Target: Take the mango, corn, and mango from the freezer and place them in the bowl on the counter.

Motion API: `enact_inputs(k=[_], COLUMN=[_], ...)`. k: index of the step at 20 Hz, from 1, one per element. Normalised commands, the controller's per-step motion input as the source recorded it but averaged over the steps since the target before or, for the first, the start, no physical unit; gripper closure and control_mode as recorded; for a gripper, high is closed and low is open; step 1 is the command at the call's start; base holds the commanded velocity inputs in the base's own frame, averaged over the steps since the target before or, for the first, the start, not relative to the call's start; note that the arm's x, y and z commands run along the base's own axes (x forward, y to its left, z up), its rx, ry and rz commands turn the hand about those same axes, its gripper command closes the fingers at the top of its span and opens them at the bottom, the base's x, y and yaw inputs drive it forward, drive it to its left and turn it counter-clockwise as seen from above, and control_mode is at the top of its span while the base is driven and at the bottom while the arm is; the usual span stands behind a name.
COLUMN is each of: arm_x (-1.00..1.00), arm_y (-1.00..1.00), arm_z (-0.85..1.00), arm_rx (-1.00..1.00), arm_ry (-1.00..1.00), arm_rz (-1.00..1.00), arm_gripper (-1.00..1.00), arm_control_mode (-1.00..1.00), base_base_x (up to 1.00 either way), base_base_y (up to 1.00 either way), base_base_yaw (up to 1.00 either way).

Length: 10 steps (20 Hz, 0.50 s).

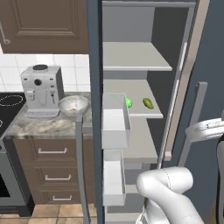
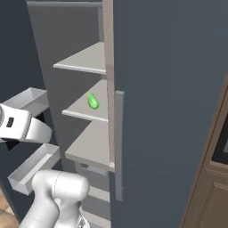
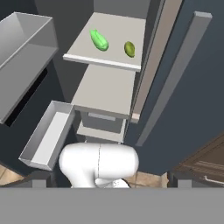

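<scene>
Freezer [image 1: 205,52] open; bright green item [image 1: 128,103] half hidden behind door bin [image 1: 116,120].

Mangoes [image 3: 129,49] on open freezer [image 1: 131,65] shelf

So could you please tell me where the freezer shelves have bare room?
The top shelf is bare, as is the one below the fruit. The middle shelf holds a bright green item and an olive one, with room behind them.

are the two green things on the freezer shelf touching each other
Apart. The hand view shows bare shelf between the bright green item and the olive-green item; the left base view shows that gap too.
</scene>
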Motion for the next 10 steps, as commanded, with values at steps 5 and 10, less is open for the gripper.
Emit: enact_inputs(k=[5,10], arm_x=[0.00,0.00], arm_y=[0.00,0.00], arm_z=[0.00,0.00], arm_rx=[0.00,0.00], arm_ry=[0.00,0.00], arm_rz=[0.00,0.00], arm_gripper=[-1.00,-1.00], arm_control_mode=[1.00,1.00], base_base_x=[0.19,0.39], base_base_y=[-0.16,0.03], base_base_yaw=[-0.19,-0.20])
